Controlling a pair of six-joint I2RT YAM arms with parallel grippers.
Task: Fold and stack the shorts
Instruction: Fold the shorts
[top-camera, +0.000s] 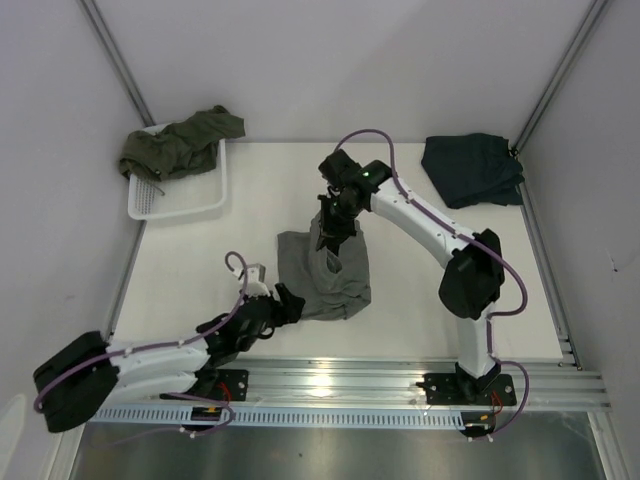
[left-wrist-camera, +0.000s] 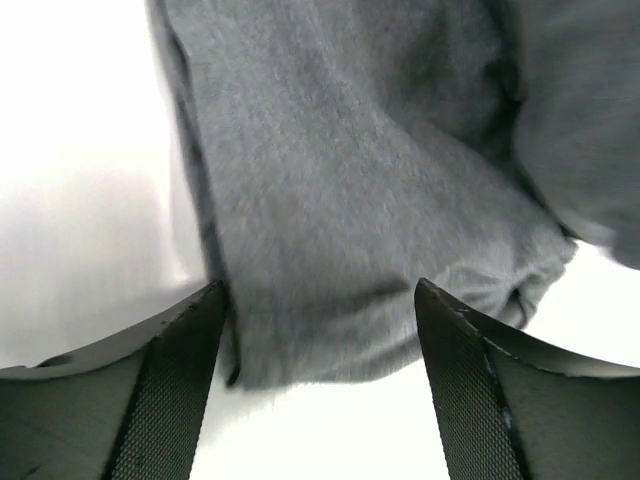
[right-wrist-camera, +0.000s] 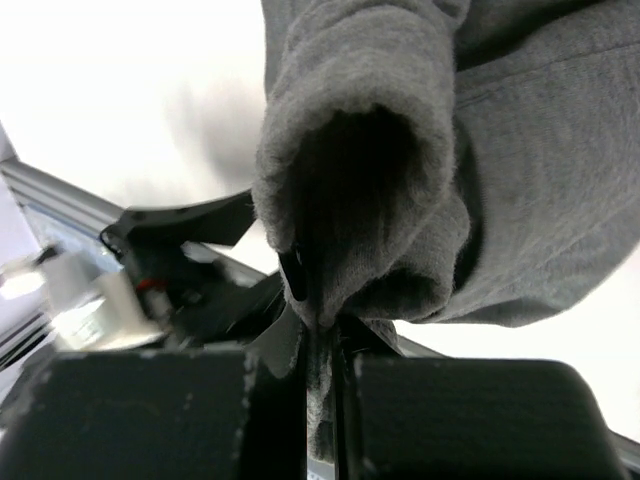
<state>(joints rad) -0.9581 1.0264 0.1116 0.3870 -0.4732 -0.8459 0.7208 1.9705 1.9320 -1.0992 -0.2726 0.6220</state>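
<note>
The grey shorts (top-camera: 325, 275) lie partly on the table's middle, their far edge lifted. My right gripper (top-camera: 333, 222) is shut on that far edge and holds it above the table; the pinched grey cloth (right-wrist-camera: 360, 200) hangs from between its fingers. My left gripper (top-camera: 288, 305) is open at the near left corner of the grey shorts (left-wrist-camera: 350, 200), fingers on either side of the hem, not closed on it. The olive green shorts (top-camera: 180, 145) lie in the basket at the far left. The dark navy shorts (top-camera: 472, 168) lie at the far right.
The white mesh basket (top-camera: 200, 200) stands at the far left corner of the table. A metal rail (top-camera: 400, 380) runs along the near edge by the arm bases. Grey walls close in on both sides.
</note>
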